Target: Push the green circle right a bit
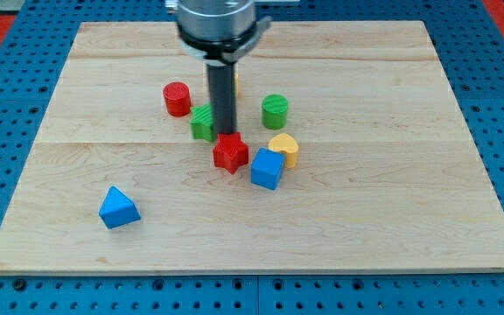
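Your tip [225,134] carried no claw, so there was nothing to open or clench; it stood just above the red star [230,152], touching or nearly touching the green block [203,123] on its left. The green circle [275,111] lay to the tip's right and slightly toward the view's top, on the table [392,192]. You would need its left side to shove rightward.

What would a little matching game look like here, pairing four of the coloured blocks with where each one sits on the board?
Things:
1. blue triangle
2. red cylinder
3. green circle
4. blue cube

Places:
A. right of the rod, above the yellow block
B. alone near the view's bottom left
C. just below the yellow block, right of the red star
D. upper left of the rod

Pairs: 1-B, 2-D, 3-A, 4-C
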You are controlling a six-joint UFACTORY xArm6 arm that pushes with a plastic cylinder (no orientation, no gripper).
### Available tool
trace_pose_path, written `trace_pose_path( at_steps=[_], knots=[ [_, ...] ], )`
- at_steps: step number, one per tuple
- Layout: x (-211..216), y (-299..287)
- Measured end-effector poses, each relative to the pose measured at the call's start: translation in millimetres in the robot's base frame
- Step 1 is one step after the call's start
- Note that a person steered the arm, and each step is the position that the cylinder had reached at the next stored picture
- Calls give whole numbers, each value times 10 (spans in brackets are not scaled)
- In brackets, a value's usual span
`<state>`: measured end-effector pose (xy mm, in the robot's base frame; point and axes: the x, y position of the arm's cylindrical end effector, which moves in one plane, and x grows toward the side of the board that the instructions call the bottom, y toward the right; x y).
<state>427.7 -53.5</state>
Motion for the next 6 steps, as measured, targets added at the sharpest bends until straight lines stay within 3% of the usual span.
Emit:
trace_pose_path(
  at_steps=[1,2,3,4,5,6],
  knots=[
    [27,-162],
    [-216,301],
    [-173,511],
    [-127,1278],
    [131,1518],
    [399,1389]
  ],
)
